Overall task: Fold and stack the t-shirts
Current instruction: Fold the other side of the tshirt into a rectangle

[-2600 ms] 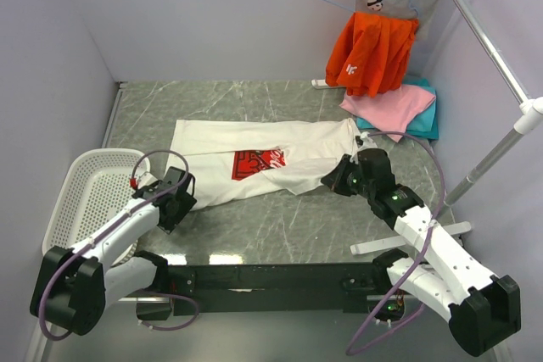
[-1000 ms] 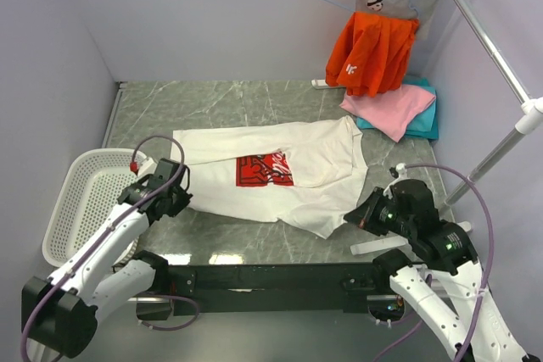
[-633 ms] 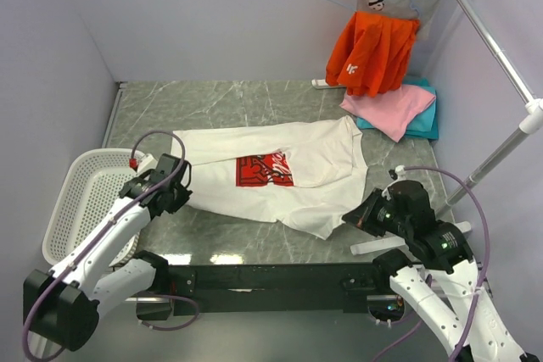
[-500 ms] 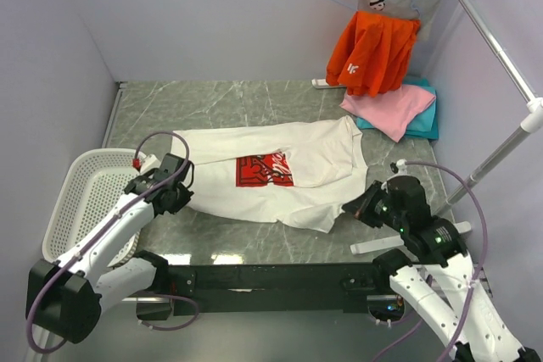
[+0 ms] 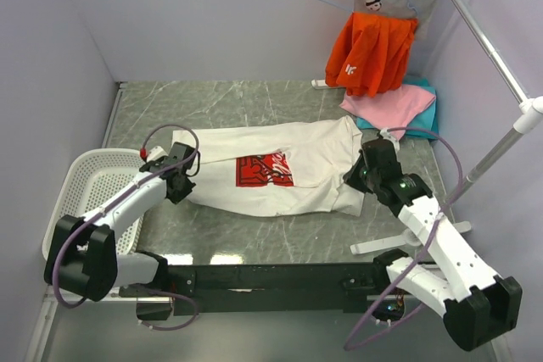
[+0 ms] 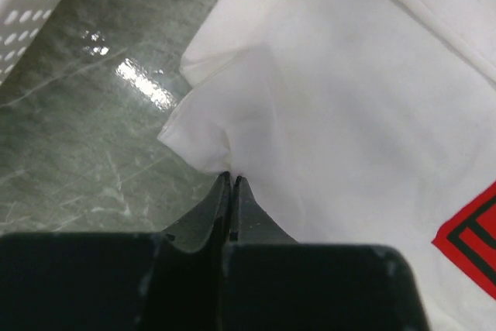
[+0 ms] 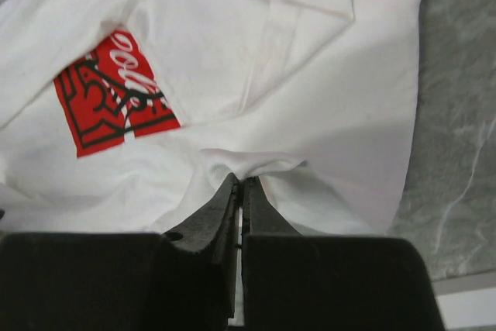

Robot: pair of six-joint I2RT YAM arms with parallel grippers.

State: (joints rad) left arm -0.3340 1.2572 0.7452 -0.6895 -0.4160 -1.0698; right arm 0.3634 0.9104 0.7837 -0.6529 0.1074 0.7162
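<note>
A grey marbled worktop [image 5: 254,103] is carrying a white t-shirt [image 5: 314,171], which is lying spread lengthwise across its middle and wrinkling along its near side. A white laundry basket [image 5: 89,188] is sitting at the left edge. A pink t-shirt [image 5: 386,106] is lying on a teal t-shirt [image 5: 428,120] in the far right corner. The left gripper [image 5: 180,180] is pinching a small peak of cloth at the white shirt's left end, jaws fully closed on it. The right gripper [image 5: 361,177] is pinching the right end the same way. Whether either pinch is catching hem or sleeve is hard to tell. A red square print [image 5: 263,169] is facing up between them. The arms are probably preparing a fold. Doing it well means lifting both ends together, holding the cloth lightly taut, and lining up the edges before letting go.
</note>
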